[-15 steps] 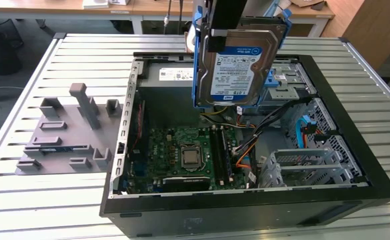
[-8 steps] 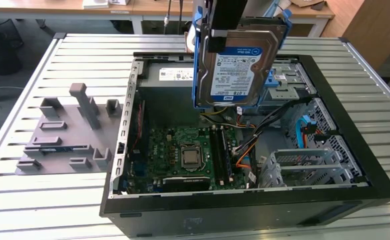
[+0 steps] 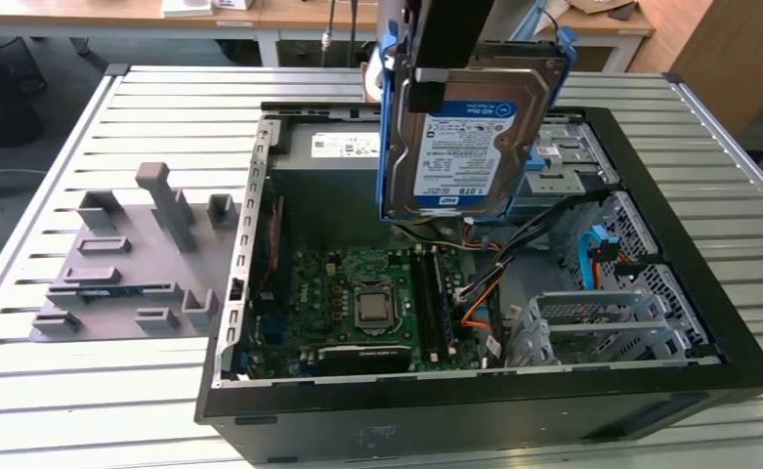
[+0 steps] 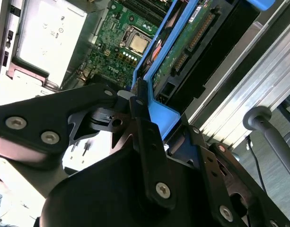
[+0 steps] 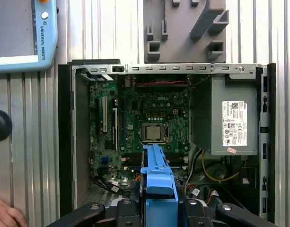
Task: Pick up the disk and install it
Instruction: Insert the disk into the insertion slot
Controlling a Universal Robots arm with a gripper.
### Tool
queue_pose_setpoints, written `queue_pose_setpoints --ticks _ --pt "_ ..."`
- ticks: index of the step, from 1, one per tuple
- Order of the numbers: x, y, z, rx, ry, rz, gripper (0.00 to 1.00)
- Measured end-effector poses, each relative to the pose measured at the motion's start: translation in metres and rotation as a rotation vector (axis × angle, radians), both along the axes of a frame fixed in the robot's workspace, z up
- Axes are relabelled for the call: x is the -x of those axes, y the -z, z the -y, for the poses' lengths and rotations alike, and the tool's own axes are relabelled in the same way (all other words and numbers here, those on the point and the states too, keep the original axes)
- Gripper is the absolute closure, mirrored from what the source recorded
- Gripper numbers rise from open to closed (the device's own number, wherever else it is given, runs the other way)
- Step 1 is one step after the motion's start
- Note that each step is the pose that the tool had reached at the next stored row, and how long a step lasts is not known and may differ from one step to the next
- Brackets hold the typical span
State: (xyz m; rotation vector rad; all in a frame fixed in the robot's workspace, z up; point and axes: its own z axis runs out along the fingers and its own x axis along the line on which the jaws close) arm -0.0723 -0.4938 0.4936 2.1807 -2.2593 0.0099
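Observation:
The disk (image 3: 466, 147), a silver hard drive with a blue-and-white label and blue rails, hangs on edge above the open computer case (image 3: 420, 420), over the back of its motherboard (image 3: 355, 303). My gripper (image 3: 420, 83) is shut on the disk's upper end, the fingers pinching the blue carrier. In the second wrist view the gripper (image 4: 140, 101) clamps the blue rail, with the disk's green circuit board (image 4: 182, 42) beyond it. The first wrist view looks straight down past the blue carrier (image 5: 159, 182) into the case.
A grey power supply box (image 5: 230, 118) with a white sticker fills one corner of the case. Metal drive cages (image 3: 603, 322) with a blue latch piece (image 3: 599, 244) line the exterior view's right side. A grey fixture block (image 3: 134, 254) lies on the slatted table. A teach pendant (image 5: 21, 33) and a hand (image 5: 5, 215) sit beside the case.

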Motion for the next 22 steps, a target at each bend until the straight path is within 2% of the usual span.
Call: queue_pose_setpoints --ticks 7,11,19,22 --pt "0.0000 0.0003 0.0091 0.0022 0.000 0.0000 0.64" --pt "-0.0005 0.0003 0.0104 0.0049 0.000 0.0000 0.64" --pt "-0.0093 0.0011 0.0111 0.0050 0.000 0.0000 0.64" --pt "-0.0095 0.0023 0.0136 0.0051 0.000 0.0000 0.64"
